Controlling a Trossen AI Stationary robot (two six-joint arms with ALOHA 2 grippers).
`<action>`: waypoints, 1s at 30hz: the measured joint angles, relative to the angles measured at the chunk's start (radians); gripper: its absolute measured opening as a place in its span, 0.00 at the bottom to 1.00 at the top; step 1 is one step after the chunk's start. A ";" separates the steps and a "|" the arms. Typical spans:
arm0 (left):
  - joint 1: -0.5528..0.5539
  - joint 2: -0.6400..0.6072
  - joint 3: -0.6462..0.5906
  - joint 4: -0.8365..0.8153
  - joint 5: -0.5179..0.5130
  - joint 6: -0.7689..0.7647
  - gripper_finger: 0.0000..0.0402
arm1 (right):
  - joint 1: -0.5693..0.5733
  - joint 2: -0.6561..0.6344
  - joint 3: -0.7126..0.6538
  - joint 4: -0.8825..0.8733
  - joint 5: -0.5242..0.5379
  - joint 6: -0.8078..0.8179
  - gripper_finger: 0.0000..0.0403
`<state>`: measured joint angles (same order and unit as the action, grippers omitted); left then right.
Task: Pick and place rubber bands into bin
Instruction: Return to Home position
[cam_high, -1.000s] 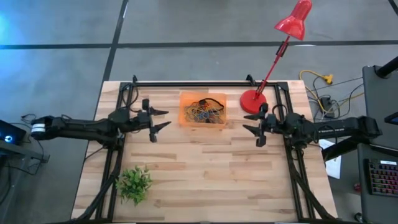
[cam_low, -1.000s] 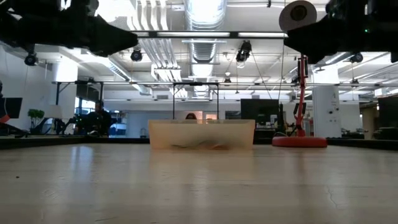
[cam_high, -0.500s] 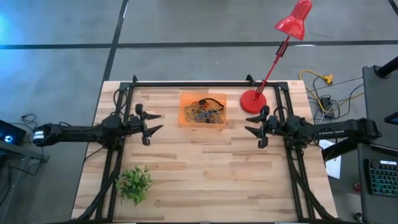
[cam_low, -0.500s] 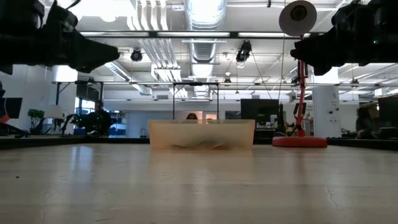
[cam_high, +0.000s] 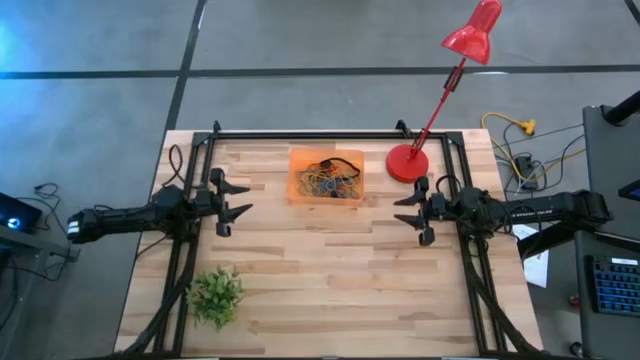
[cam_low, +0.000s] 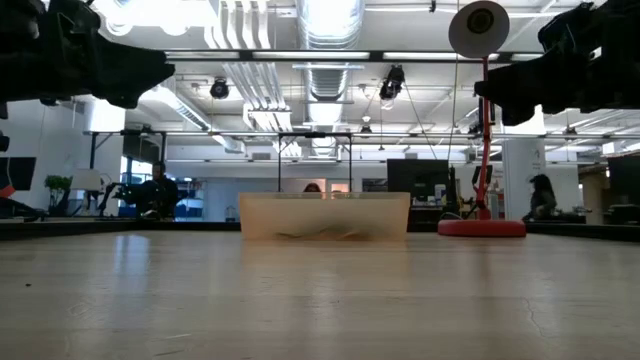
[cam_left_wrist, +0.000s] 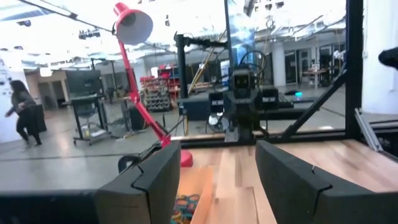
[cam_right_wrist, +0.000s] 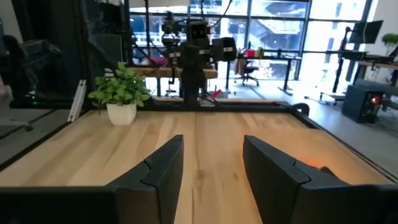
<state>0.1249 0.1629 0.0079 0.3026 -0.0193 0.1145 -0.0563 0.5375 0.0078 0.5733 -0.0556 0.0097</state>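
Observation:
The bin (cam_high: 326, 175), a shallow orange tray, stands on the wooden table at the far middle. A tangle of coloured rubber bands (cam_high: 330, 181) lies in it, and a few of these rubber bands (cam_left_wrist: 185, 209) show past my left fingers. My left gripper (cam_high: 243, 199) hovers open over the table left of the bin, pointing level toward it. My right gripper (cam_high: 400, 211) hovers open to the right of the bin, pointing toward the table's left. Both are clear of the tabletop, with nothing between the fingers of my left gripper (cam_left_wrist: 217, 149) or my right gripper (cam_right_wrist: 212, 140).
A red desk lamp stands with its round base (cam_high: 407, 163) just right of the bin, its arm leaning out past the table's far right corner. A small green potted plant (cam_high: 215, 293) sits at the near left. Black frame rails (cam_high: 330, 133) run along the table's far and side edges.
My left gripper has drawn back toward the table's left edge, away from the bin, and has sunk lower. My right gripper has sunk a little and drawn slightly back toward the right edge. The bin and the rubber bands have stayed where they were.

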 joint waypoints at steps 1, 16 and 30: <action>0.000 -0.008 0.000 -0.015 0.000 0.000 0.48 | 0.000 0.001 0.000 0.002 0.004 0.000 0.38; 0.000 -0.075 -0.001 -0.068 0.000 0.032 0.48 | 0.135 -0.086 0.001 0.032 0.023 -0.165 0.37; 0.000 -0.135 -0.002 -0.070 0.051 0.059 0.48 | 0.159 -0.278 0.001 -0.152 0.135 -0.193 0.37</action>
<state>0.1249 0.0277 0.0059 0.2327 0.0316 0.1734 0.1024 0.2597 0.0090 0.4209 0.0794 -0.1837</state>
